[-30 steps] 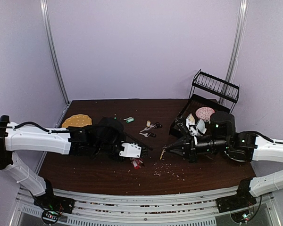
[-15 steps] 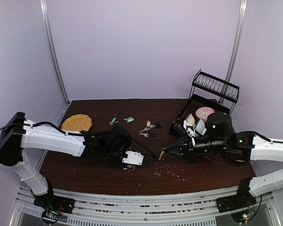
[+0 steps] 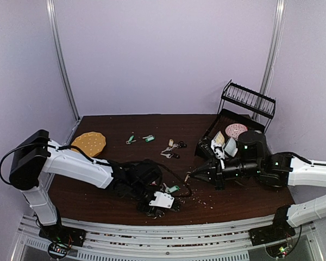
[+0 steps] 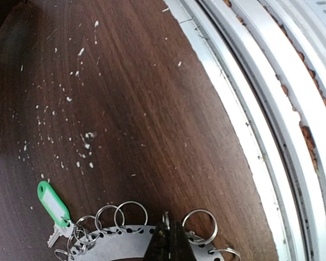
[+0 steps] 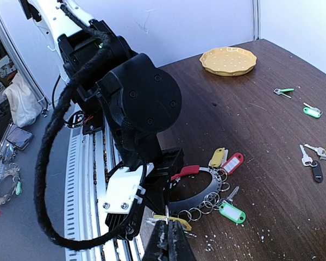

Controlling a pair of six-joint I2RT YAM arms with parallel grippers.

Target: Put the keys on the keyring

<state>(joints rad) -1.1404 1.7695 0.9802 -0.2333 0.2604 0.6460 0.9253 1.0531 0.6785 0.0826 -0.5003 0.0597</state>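
Note:
The keyring (image 5: 244, 182) is a silver perforated arc with a red end and several small rings, lying near the table's front edge (image 3: 176, 190). Keys with yellow (image 5: 217, 157), red (image 5: 233, 162) and green (image 5: 232, 212) tags hang on it. My left gripper (image 4: 171, 242) is shut on the arc's edge (image 4: 125, 239), next to the green tag (image 4: 52, 202). It also shows in the top view (image 3: 163, 202). My right gripper (image 5: 168, 239) is shut on a yellow-tagged key (image 5: 176, 220) by its small ring, held above the table right of the left gripper (image 3: 187, 176).
Loose keys lie mid-table: two green-tagged (image 3: 130, 139) (image 3: 148, 138) and a bunch with black heads (image 3: 172, 150). A yellow plate (image 3: 88, 141) sits at back left, a black dish rack (image 3: 244, 103) at back right. Crumbs dot the wood. White rails (image 4: 271, 109) border the front edge.
My left gripper has swung right and toward the front edge, taking the keyring with it. My right gripper has stayed almost in place with the yellow-tagged key.

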